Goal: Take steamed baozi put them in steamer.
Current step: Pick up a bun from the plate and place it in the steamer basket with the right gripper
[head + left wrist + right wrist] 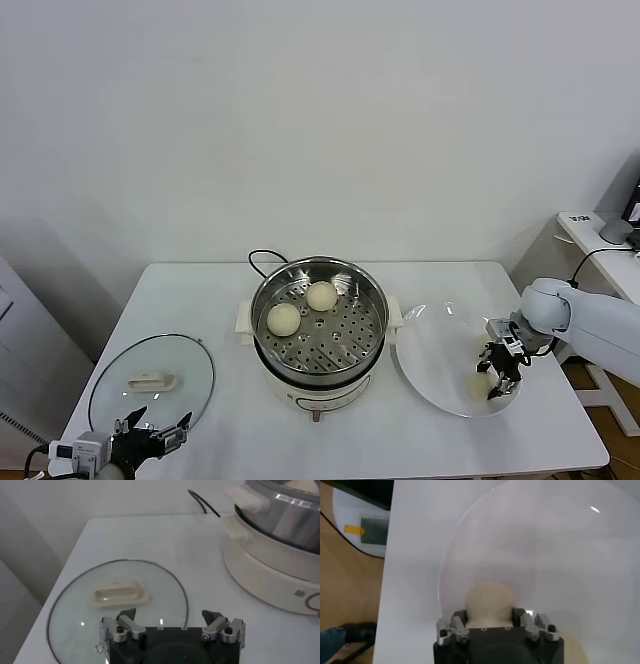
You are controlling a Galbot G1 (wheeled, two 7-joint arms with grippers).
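Observation:
The steamer (318, 266) stands mid-table with two steamed baozi (284, 319) (321, 296) on its perforated tray. Its steel wall and white base also show in the left wrist view (280, 527). My right gripper (497, 375) is down on the white plate (435, 350), shut on a third steamed baozi (481, 384). In the right wrist view that bun (489, 599) fills the gap of the right gripper (490, 616), with a finger pressed against each side. My left gripper (152, 437) is parked at the table's front left, open and holding nothing (170, 617).
A glass lid (150, 380) with a white handle (119, 592) lies flat left of the steamer, just beyond the left gripper. A black cord (262, 256) runs behind the steamer. The table's right edge is close to the plate (545, 555).

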